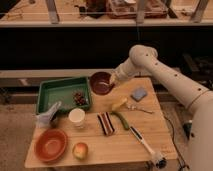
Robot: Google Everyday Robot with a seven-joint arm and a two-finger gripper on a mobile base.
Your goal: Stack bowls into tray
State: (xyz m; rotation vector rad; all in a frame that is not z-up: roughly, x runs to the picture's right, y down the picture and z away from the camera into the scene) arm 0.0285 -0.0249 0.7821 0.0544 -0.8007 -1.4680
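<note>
My gripper (pixel 113 81) is shut on the right rim of the small dark maroon bowl (pixel 100 83). It holds the bowl tilted, high above the table and beside the right end of the green tray (pixel 56 94). The larger orange-red bowl (pixel 50 145) sits empty at the table's front left corner. The tray lies at the back left and holds a dark cluster of grapes (pixel 79 98).
A white cup (pixel 76 117) and a crumpled plastic bag (pixel 48 116) stand in front of the tray. An apple (pixel 80 150), a dark striped packet (pixel 105 123), a banana (pixel 119 104), a fork (pixel 136 108), a blue sponge (pixel 139 93) and a brush (pixel 145 145) lie around.
</note>
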